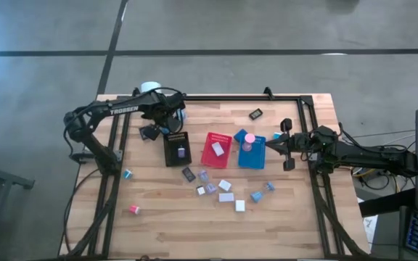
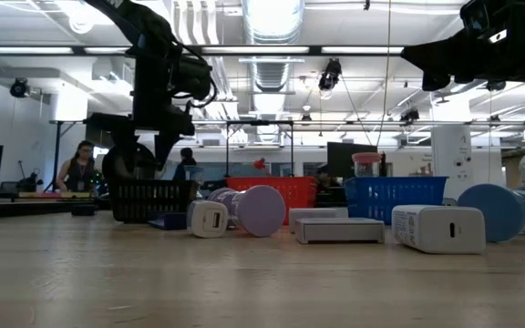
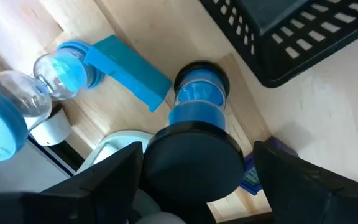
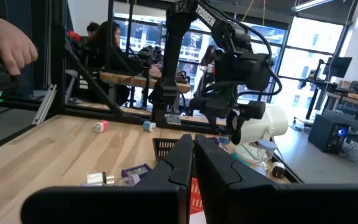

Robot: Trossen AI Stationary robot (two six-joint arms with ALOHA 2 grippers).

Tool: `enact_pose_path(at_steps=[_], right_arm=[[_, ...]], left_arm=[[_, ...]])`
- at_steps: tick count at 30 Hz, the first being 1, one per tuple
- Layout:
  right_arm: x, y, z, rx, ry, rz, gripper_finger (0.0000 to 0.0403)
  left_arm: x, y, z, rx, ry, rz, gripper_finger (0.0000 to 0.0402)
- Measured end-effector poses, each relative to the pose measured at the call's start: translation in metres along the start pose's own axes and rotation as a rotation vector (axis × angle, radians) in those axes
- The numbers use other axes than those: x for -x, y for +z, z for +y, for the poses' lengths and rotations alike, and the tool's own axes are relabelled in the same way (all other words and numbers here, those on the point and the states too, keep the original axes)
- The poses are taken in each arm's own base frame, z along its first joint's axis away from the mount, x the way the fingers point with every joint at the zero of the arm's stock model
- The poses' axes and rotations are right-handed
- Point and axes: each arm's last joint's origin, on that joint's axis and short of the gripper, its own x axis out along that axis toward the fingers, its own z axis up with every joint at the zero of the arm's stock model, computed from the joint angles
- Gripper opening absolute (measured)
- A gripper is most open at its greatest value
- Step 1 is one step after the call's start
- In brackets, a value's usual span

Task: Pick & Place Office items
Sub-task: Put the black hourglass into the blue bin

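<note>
From my remote station I see the wooden table (image 1: 165, 217) carrying three trays in a row: black tray (image 1: 177, 148), red tray (image 1: 216, 150), blue tray (image 1: 252, 152). My left gripper (image 1: 167, 123) hangs over the table's far left corner, beside the black tray and the big white cylinder (image 1: 149, 88); its wrist view shows the fingers spread wide with nothing gripped, a blue spool-shaped piece (image 3: 197, 93) standing on the wood between them. My right gripper (image 1: 274, 143) rests at the blue tray's right edge, fingers (image 4: 185, 163) pinched nearly together and apparently empty. The office items lie mostly loose in front of the trays: white blocks (image 1: 226, 196), a lavender piece (image 1: 203, 175), plus a pink cap (image 1: 250, 138) in the blue tray and a stray pink bit (image 1: 133, 209) near the left front. I judge them light, hard and slick; round ones may roll, so I would grip across flat sides.
</note>
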Motion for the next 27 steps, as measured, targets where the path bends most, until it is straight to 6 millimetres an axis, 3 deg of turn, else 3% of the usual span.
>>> enact_pose_path(at_steps=[11, 19, 27], right_arm=[[0.0, 0.0, 0.0, 0.0, 0.0, 0.0, 0.0013], [0.0, 0.0, 0.0, 0.001, 0.0, -0.001, 0.0013], [0.0, 0.0, 0.0, 0.0, 0.0, -0.001, 0.0013]], left_arm=[[0.0, 0.0, 0.0, 0.003, 0.003, 0.0, 0.0217], [0.003, 0.001, -0.001, 0.009, 0.009, -0.003, 0.0214], [0.051, 0.004, -0.009, 0.048, 0.109, -0.068, 0.0214]])
